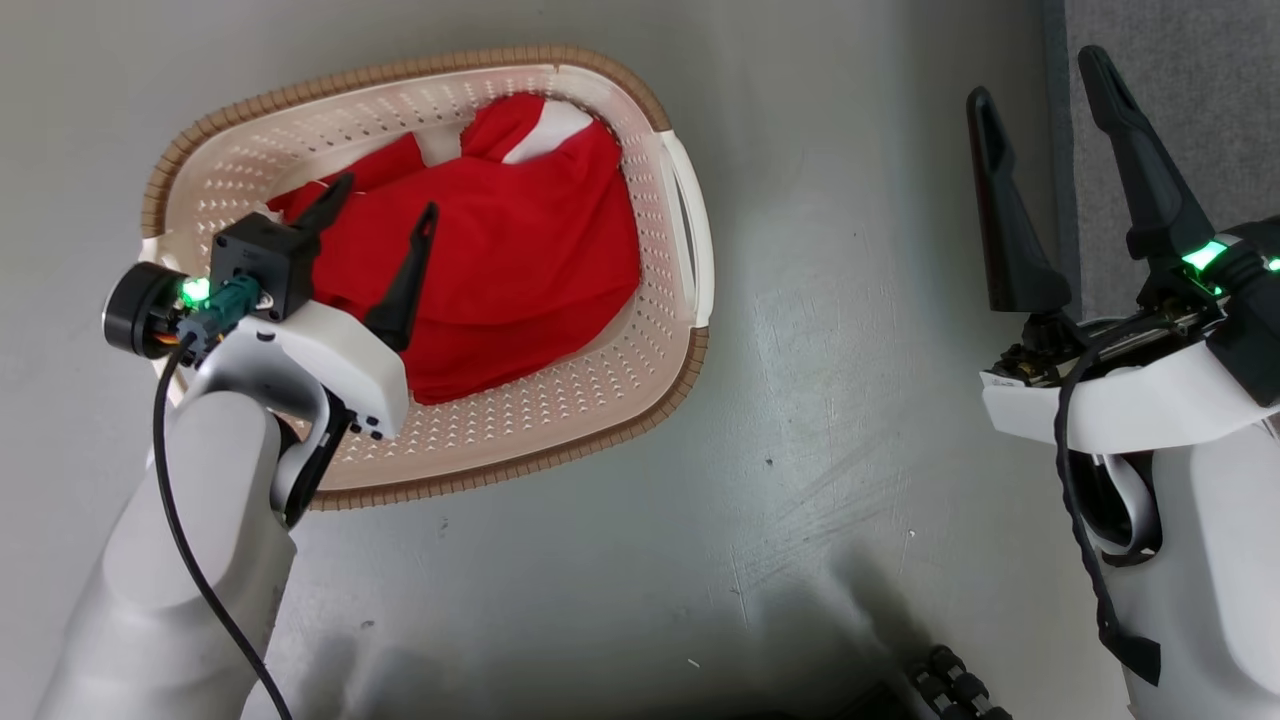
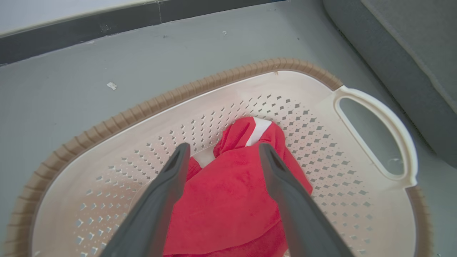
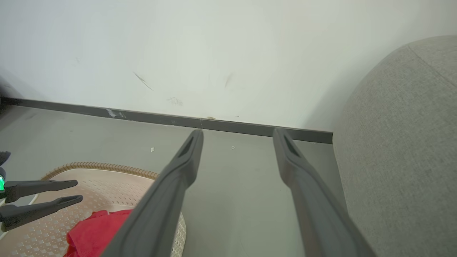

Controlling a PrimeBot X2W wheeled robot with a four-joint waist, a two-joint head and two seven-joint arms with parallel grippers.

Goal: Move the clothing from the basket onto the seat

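left tool (image 1: 388, 195): fingers apart, empty, hanging over bright red soft fabric clothing (image 1: 520, 250) bunched in oval cream perforated plastic basket (image 1: 400, 70) | right tool (image 1: 1038, 75): apart, empty, beside grey upholstered seat (image 3: 400, 142) | risk: shallow pinch slips off loose fabric; finger snags basket wall, drags it
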